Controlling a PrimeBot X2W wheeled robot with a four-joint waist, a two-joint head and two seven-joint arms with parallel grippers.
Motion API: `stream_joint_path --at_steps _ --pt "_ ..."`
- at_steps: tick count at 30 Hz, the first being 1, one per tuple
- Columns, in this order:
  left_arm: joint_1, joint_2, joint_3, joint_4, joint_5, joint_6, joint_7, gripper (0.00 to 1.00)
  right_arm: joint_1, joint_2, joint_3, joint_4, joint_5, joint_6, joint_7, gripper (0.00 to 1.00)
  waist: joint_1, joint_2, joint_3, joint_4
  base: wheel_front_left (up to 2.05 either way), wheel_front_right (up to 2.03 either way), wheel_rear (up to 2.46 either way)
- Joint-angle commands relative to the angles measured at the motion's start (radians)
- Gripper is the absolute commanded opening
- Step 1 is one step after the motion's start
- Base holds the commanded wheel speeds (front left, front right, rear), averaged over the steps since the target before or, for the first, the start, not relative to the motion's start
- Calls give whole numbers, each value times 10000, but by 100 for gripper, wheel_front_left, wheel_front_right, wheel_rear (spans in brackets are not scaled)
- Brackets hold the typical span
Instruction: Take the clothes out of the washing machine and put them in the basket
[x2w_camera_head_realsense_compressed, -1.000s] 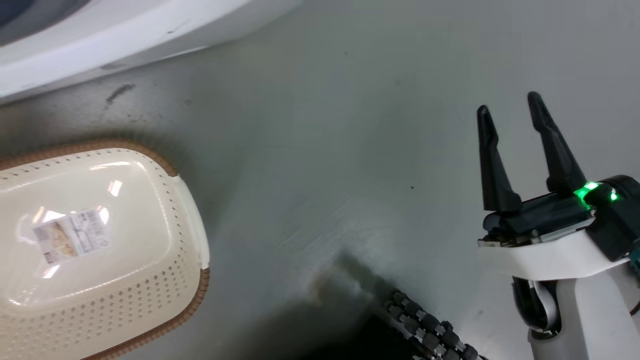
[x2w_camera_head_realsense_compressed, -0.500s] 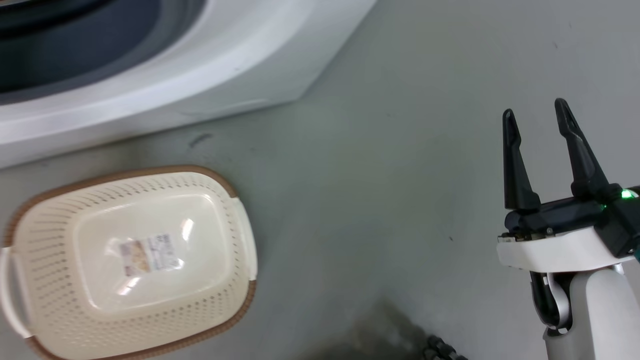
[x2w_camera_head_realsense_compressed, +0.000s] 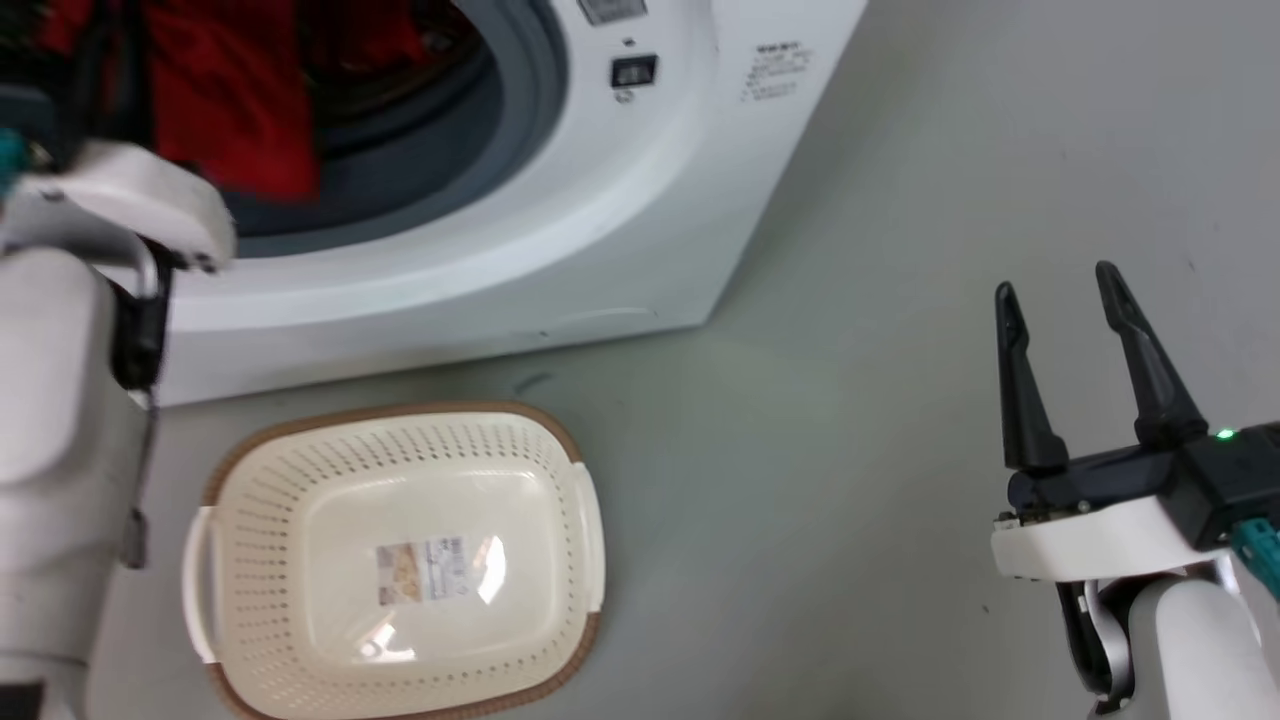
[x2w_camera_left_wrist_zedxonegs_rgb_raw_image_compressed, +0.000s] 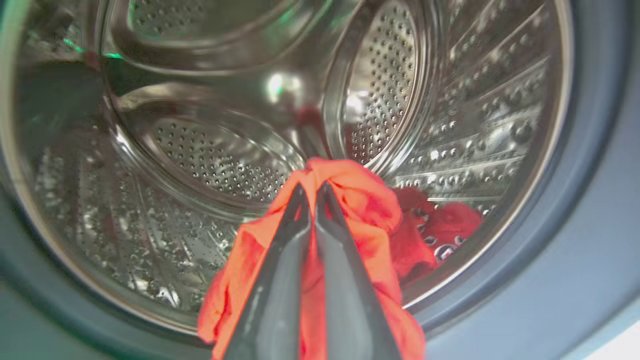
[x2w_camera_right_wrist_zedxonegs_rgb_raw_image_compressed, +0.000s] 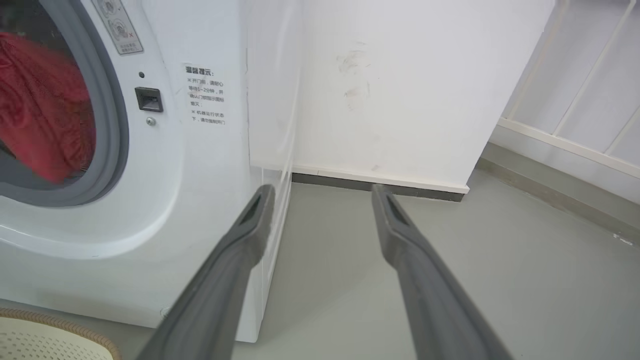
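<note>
2x clothes (x2w_camera_left_wrist_zedxonegs_rgb_raw_image_compressed: 361, 196), 1x basket (x2w_camera_head_realsense_compressed: 250, 520), 1x washer (x2w_camera_head_realsense_compressed: 620, 200)

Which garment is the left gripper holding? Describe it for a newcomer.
Look into the steel drum of the washing machine. At its mouth, the left gripper is shut on a bright orange-red garment; the darker red one behind carries white print.

drum (x2w_camera_left_wrist_zedxonegs_rgb_raw_image_compressed: 210, 160): bright steel, glossy, with many small holes
clothes (x2w_camera_left_wrist_zedxonegs_rgb_raw_image_compressed: 360, 200): soft red cloth, matt
basket (x2w_camera_head_realsense_compressed: 300, 480): glossy cream plastic, rim looks woven
label (x2w_camera_head_realsense_compressed: 430, 570): paper
floor (x2w_camera_head_realsense_compressed: 800, 450): smooth, matt grey
</note>
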Motion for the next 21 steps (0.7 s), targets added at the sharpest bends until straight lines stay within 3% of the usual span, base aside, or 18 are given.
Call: stream_joint_path --at_steps 1,8,15,21 --pt "340 -78 157 -413 141 95 -50 0 175 2 16 44 -49 -10 -21 100 1 0 -564 447 0 0 0" --pt "2278 -625 980 -2444 555 214 -50 0 469 2 33 147 -245 -10 -21 100 1 0 -1428 876 0 0 0" --pt "4131 -1045 1478 -4142 808 -3 -40 0 734 7 -158 145 -265 -10 -21 100 1 0 -1847 1238 0 0 0" --pt "5279 -1310 1496 -4564 948 -271 -41 0 811 4 -276 62 -422 -10 -21 100 1 0 -1800 1598 0 0 0"
